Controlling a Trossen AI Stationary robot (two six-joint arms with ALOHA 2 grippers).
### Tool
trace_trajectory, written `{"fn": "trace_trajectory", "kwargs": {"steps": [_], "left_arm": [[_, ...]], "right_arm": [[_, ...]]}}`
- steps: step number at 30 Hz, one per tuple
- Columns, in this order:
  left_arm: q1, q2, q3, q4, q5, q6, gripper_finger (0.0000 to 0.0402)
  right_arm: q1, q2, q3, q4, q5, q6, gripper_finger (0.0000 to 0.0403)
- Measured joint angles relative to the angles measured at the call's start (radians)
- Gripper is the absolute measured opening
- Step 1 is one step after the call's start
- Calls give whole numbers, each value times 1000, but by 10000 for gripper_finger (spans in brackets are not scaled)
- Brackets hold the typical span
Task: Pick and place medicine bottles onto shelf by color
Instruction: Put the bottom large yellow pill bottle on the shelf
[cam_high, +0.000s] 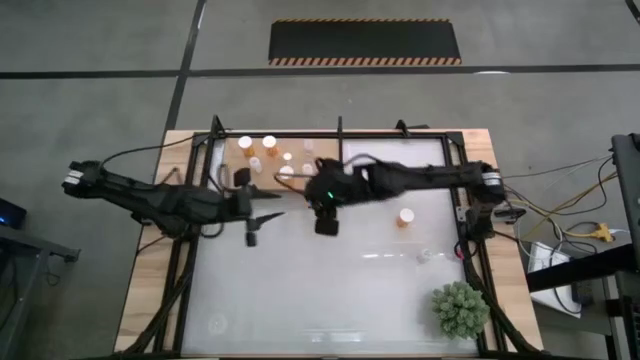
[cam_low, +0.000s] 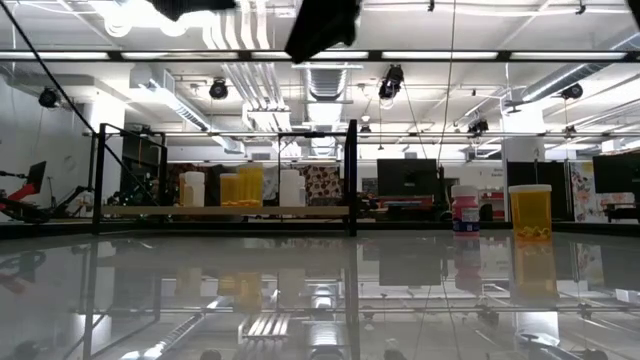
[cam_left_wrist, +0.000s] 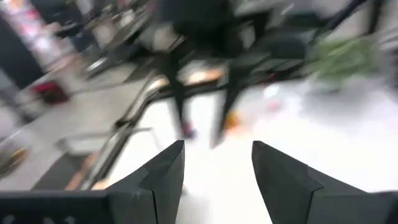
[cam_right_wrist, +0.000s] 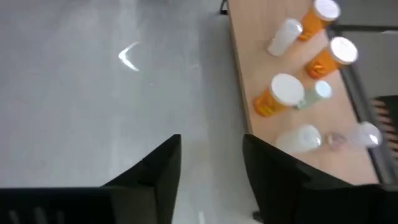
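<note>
Several medicine bottles, orange and clear with white caps, stand on the pale wood shelf at the table's far left; the low view shows them in a row. One orange bottle stands upright on the white tabletop right of centre, also visible in the low view beside a pink-labelled bottle. My right gripper hangs open over the tabletop just near of the shelf's front edge, with nothing between its fingers. My left gripper is open and empty too, raised left of centre.
A spiky green potted plant stands at the table's near right corner. A black metal frame borders the shelf and runs along the table's sides. The white tabletop stretches across the near half.
</note>
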Motion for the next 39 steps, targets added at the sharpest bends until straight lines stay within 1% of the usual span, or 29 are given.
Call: {"fn": "trace_trajectory", "kwargs": {"steps": [3, 6, 8, 11, 13, 14, 15, 18, 21, 26, 31, 35, 39], "left_arm": [[64, 85, 0, 20, -87, 0, 171], [150, 163, -4, 38, -108, 11, 157], [209, 213, -17, 63, -109, 17, 133], [289, 274, -52, 137, -108, 18, 76], [333, 302, -75, 195, -89, 13, 30], [351, 313, -86, 216, -71, 8, 16], [368, 322, -94, 246, -41, 2, 9], [406, 332, -135, 365, 35, 0, 7], [432, 332, -196, 465, 49, -2, 1], [453, 326, -304, 631, 44, -2, 0], [480, 347, -375, 796, 42, -21, 0], [495, 389, -378, 809, 42, -52, 0], [512, 451, -378, 859, 42, -71, 0]], "right_arm": [[58, -89, -161, 107, 77, 40, 131], [104, -161, -314, 249, 88, 76, 108], [130, -199, -411, 370, 88, 89, 94], [160, -239, -539, 561, 88, 82, 76], [172, -254, -617, 672, 88, 69, 66], [178, -257, -652, 726, 89, 61, 62], [182, -259, -685, 773, 88, 53, 58], [186, -260, -776, 906, 88, 43, 48], [185, -261, -861, 1041, 88, 49, 41], [184, -261, -952, 1182, 87, 64, 36], [184, -261, -971, 1185, 86, 77, 36], [184, -261, -972, 1185, 86, 79, 36], [184, -261, -972, 1185, 86, 79, 36]]}}
